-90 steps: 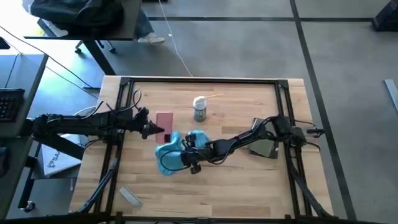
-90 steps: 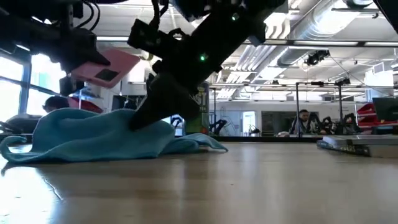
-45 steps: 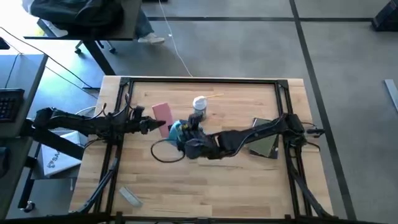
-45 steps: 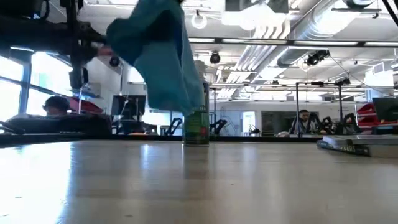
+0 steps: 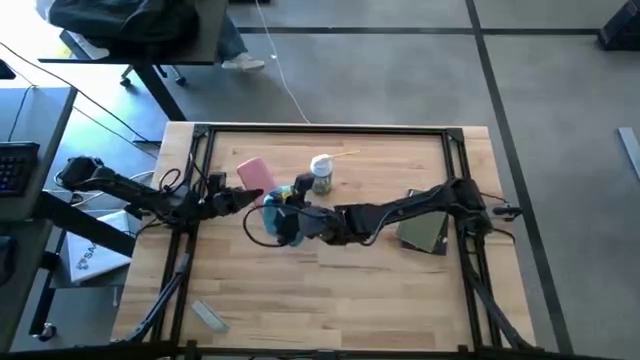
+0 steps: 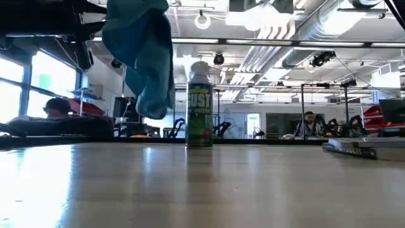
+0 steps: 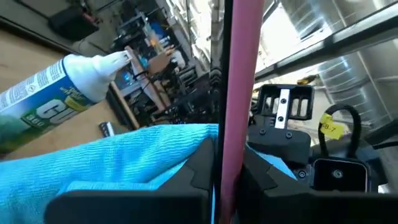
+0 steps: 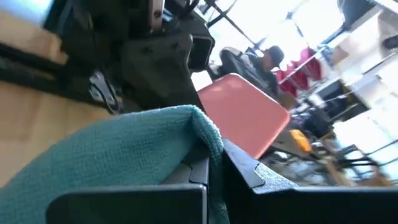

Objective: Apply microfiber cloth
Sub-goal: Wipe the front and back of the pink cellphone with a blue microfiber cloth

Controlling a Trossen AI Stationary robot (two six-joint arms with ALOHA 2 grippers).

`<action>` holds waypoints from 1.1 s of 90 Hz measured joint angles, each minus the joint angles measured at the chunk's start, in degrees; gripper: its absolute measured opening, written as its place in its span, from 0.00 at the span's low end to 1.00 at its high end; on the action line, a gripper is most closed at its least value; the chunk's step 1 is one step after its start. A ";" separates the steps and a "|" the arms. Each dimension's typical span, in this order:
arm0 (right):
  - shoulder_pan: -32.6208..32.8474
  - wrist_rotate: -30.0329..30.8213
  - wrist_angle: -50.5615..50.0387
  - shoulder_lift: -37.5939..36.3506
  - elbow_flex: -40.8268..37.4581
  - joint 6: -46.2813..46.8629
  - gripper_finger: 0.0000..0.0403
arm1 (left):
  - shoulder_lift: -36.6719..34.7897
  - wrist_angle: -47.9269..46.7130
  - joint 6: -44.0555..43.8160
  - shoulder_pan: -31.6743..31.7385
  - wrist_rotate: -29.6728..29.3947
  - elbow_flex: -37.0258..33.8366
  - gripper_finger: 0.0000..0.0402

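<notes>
Both sets of jaws are pinched shut: we find the left gripper (image 5: 258, 193) clamped on a pink phone (image 5: 252, 173) and the right gripper (image 5: 277, 218) clamped on the microfiber cloth (image 5: 275, 205).

High view: we note the two grippers close together over the wooden table (image 5: 380, 300), left of centre, with the cloth bunched at the right gripper just beside the phone. A spray can (image 5: 321, 174) stands upright nearby, behind the grippers. A grey-green pad (image 5: 424, 235) lies flat under the right arm, well apart from the cloth.

Low view: we record the cloth (image 6: 143, 57) hanging clear of the tabletop, draped downward in folds, to the left of the green-labelled can (image 6: 200, 105). The can's contents cannot be judged.

Left wrist view: we see the phone (image 7: 239, 93) edge-on between this gripper's fingers (image 7: 198, 168), with the cloth (image 7: 118, 162) just behind it and the can (image 7: 56, 87) beyond.

Right wrist view: we see the cloth (image 8: 112, 162) gathered over this gripper's fingers (image 8: 249, 171), the phone's (image 8: 245, 115) flat face just beyond it. Whether cloth and phone touch, we cannot tell.
</notes>
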 joint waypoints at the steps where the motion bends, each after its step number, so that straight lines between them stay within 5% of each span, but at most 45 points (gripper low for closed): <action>1: -0.13 -0.42 -0.01 0.00 0.00 0.37 0.00 | 0.31 0.07 0.08 -0.06 -0.22 0.14 0.03; 27: -2.78 -5.42 -0.26 -0.31 0.04 4.80 0.00 | 6.88 1.82 4.03 -1.75 -3.99 5.05 0.03; 72: 0.59 -11.66 0.00 0.15 0.00 2.42 0.00 | 7.13 12.25 7.08 -4.14 -8.82 5.76 0.04; 99: 4.15 0.38 -0.62 -1.74 -0.23 -4.87 0.00 | 7.03 16.62 12.89 -5.34 -5.44 6.02 0.04</action>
